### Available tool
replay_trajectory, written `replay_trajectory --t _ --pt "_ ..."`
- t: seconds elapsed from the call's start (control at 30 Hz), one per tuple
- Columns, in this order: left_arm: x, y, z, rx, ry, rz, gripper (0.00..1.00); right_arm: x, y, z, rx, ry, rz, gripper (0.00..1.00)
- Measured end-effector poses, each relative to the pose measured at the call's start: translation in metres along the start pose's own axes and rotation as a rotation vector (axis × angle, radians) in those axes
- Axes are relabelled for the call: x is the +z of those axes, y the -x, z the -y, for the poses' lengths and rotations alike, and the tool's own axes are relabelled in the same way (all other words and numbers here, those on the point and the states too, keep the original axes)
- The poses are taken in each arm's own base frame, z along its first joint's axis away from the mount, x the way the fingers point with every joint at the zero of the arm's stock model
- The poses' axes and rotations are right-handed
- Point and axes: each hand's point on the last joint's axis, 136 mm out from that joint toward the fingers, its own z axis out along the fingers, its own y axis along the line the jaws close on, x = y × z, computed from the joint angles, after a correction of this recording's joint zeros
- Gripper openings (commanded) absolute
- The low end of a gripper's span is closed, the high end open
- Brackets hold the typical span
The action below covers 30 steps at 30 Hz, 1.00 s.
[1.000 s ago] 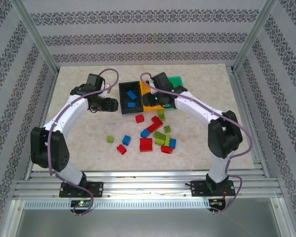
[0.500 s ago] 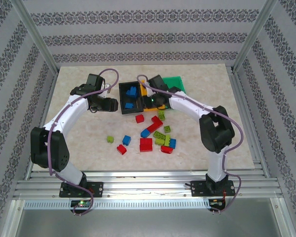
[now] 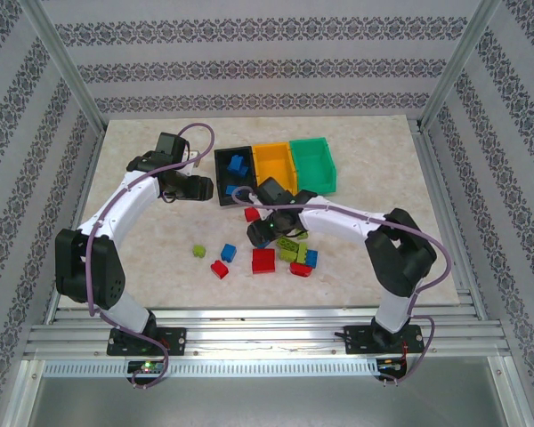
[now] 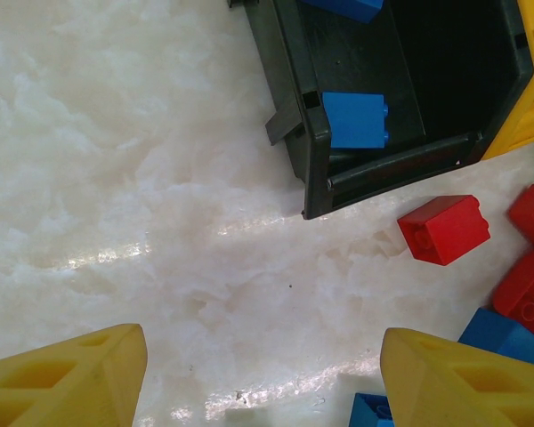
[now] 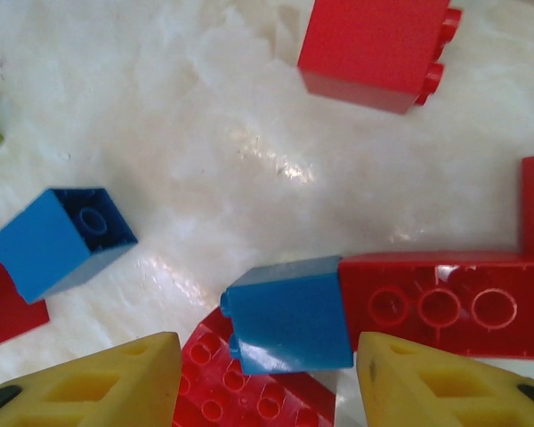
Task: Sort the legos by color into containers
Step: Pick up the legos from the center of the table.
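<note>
One blue brick [image 5: 289, 311] is my target. It lies beside a red plate [image 5: 258, 400], with a long red brick [image 5: 436, 302] touching at its three o'clock. My right gripper [image 5: 267, 356] hangs spread and empty at its six. This is the picking step: descend, pinch, then carry to the black bin [image 3: 222, 189] at twelve.

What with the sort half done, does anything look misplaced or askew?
Nothing misplaced: the black bin holds only blue bricks. On the table, one blue brick lies tipped on its side, hollow showing.
</note>
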Motion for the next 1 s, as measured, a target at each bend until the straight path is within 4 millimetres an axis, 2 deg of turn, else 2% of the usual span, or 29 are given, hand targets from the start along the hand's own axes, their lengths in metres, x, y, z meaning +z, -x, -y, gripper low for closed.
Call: replay_trajectory --t 0.53,0.63,0.8,1.0 --pt "0.000 0.000 -0.001 0.000 0.003 0.000 0.70 0.029 -0.012 0.004 -0.120 -0.137 -0.088 0.55" --pt "0.000 0.000 -0.001 0.000 0.004 0.001 0.70 0.034 -0.014 0.006 -0.120 -0.144 -0.102 0.52" --pt "0.000 0.000 -0.001 0.000 0.007 0.001 0.70 0.033 -0.011 0.007 -0.127 -0.154 -0.096 0.44" --pt "0.000 0.000 -0.003 0.000 0.016 0.002 0.70 0.029 0.000 0.004 -0.127 -0.148 -0.071 0.44"
